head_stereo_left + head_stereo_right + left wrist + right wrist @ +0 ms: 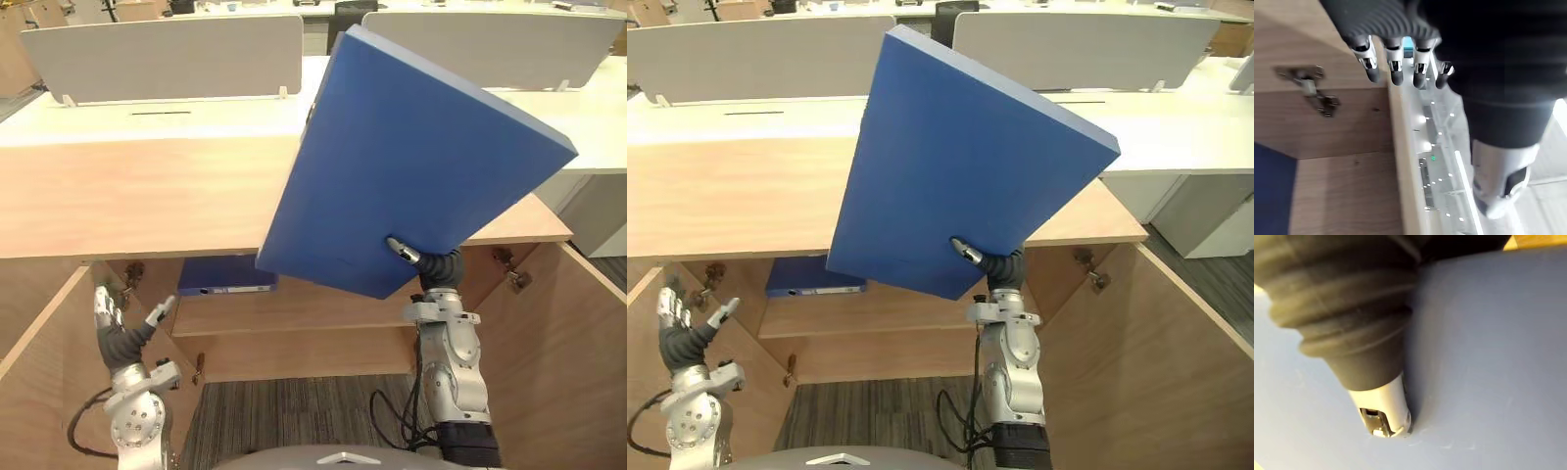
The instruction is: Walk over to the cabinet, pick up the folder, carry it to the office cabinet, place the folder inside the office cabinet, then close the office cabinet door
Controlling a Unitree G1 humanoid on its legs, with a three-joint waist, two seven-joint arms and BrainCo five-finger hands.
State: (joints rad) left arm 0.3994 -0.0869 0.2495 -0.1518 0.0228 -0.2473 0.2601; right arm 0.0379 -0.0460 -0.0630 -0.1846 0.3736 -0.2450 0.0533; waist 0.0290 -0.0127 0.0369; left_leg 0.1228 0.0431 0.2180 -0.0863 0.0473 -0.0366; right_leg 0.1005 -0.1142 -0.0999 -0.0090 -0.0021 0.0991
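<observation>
A large blue folder (411, 157) is held up, tilted, above the top of the wooden cabinet (127, 196). My right hand (431, 266) grips its lower corner, the thumb (1383, 406) pressed on the folder's blue face (1488, 357); the fingers are hidden behind it. My left hand (118, 328) hangs at the lower left by the open left door, fingers (1396, 68) straight and holding nothing. The cabinet stands open below, with a shelf (294, 313) inside.
A second blue folder (227, 275) lies flat on the shelf's left part. Open doors flank me, the left door (39, 392) and the right door (558, 362), with a metal hinge (1312, 90) near my left hand. White desks with grey dividers (167, 54) stand behind the cabinet.
</observation>
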